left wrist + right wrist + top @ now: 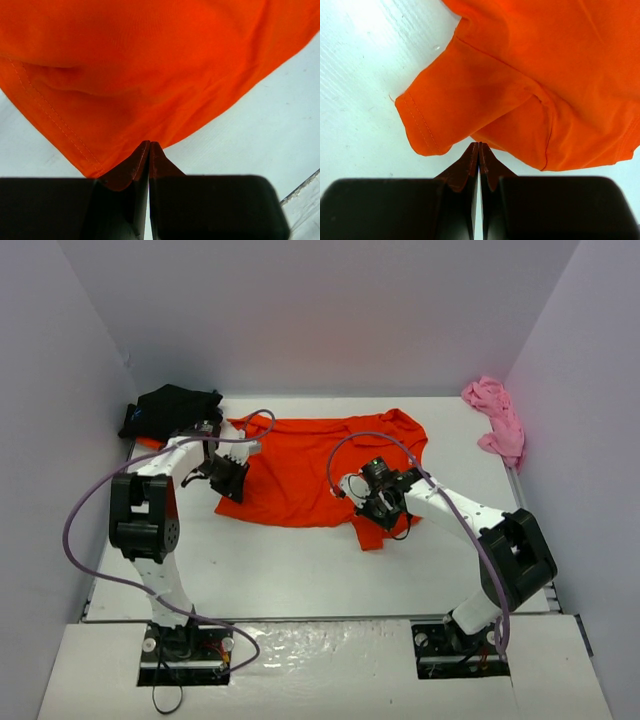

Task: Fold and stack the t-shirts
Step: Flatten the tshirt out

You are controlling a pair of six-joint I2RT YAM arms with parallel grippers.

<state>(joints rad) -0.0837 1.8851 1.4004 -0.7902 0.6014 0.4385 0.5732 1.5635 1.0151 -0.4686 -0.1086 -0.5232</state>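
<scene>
walls point(300, 310): pale and plain, on three sides of the counter.
counter point(300, 570): white and flat. All the shirts lie on it.
orange t-shirt point(310, 465): the biggest shirt. It is spread out in the middle of the counter, a bit wrinkled, with one short sleeve point(450, 100) sticking out at the near right.
left arm point(145, 510): white and black. It reaches over to the near left corner of the orange t-shirt.
right arm point(470, 515): white and black. It reaches in to the near right sleeve of the orange t-shirt.
black t-shirt point(170, 408): bunched up in the far left corner, just beside the orange one.
pink t-shirt point(497, 420): crumpled in the far right corner against the wall, well apart from the others.
left end effector point(228, 480): its two fingers are pressed tight together. In the wrist view the tips point(149, 145) sit right at the orange hem. I cannot tell if any cloth is pinched.
right end effector point(380, 502): fingers pressed tight together too. The tips point(478, 146) sit right at the edge of the sleeve.
cable point(75, 510): purple, looping beside the left arm.
</scene>
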